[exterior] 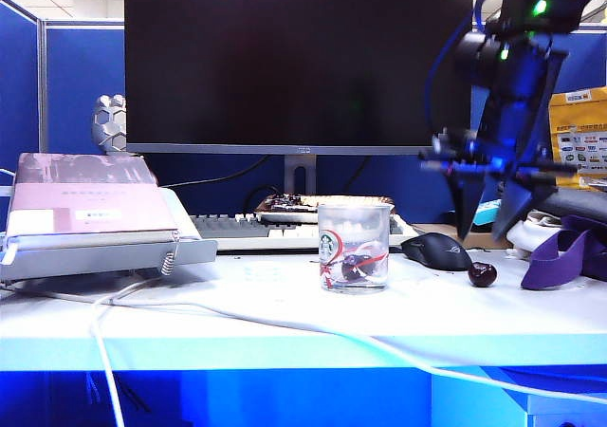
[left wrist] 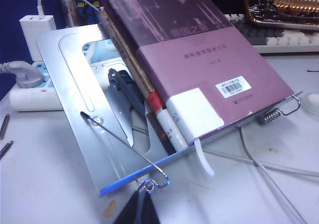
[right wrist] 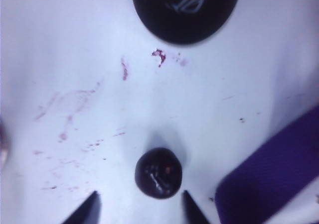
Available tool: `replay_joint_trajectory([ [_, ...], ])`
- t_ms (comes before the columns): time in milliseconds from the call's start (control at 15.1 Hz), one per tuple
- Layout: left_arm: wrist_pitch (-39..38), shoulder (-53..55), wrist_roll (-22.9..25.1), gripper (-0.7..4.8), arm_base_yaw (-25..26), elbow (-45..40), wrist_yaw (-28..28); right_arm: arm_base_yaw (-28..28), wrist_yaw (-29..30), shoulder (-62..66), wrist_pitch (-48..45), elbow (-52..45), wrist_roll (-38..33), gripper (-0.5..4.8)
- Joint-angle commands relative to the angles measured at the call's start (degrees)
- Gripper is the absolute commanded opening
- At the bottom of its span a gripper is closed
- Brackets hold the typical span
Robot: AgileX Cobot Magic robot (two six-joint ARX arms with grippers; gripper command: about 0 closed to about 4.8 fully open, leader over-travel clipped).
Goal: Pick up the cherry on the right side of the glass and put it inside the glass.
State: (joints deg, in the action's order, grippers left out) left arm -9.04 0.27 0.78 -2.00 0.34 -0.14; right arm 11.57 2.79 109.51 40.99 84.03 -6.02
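White desk [exterior: 285,313] under blue office partitions, with a dark monitor [exterior: 299,57] behind, is where your work sits.

Your right tool [right wrist: 140,206] hangs above the desk at the right, fingers pointing down and parted, with nothing between them. In the right wrist view the two dark fingertips [right wrist: 87,209] stand either side of a gap wider than the cherry [right wrist: 158,172], and the cherry lies just ahead of that gap, close to centred, perhaps slightly toward one finger. The coming move turns on this: you are nearly lined up, and what remains looks like a short advance and a descent. The cherry is round, so no axis matters.

Outward from there, the cherry rests on the desk right of the mouse [exterior: 436,250], apart from it, with a purple strap [exterior: 560,261] on its other side. The glass [exterior: 354,247] stands just left of the mouse. This right arm is plainly the nearer one.

Your left tool [left wrist: 137,211] shows only as a dark edge over a book [left wrist: 199,74] on a metal stand [left wrist: 84,119]; it is shut on nothing.

Motion blurs the right tool in the exterior view, so its height above the desk is hard to judge. Something dark shows through the glass; it looks like another cherry.
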Motion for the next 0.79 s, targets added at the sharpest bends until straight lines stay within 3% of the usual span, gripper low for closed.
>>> replay_joint_trajectory([
  [66, -0.7, -0.2, 0.3, -0.05, 0.0, 0.0, 0.2, 0.1, 0.3, 2.9, 2.0, 0.0, 0.0, 3.13],
  [793, -0.7, -0.2, 0.3, -0.05, 0.0, 0.0, 0.2, 0.1, 0.1, 5.7, -1.4, 0.1, -2.0, 3.11],
])
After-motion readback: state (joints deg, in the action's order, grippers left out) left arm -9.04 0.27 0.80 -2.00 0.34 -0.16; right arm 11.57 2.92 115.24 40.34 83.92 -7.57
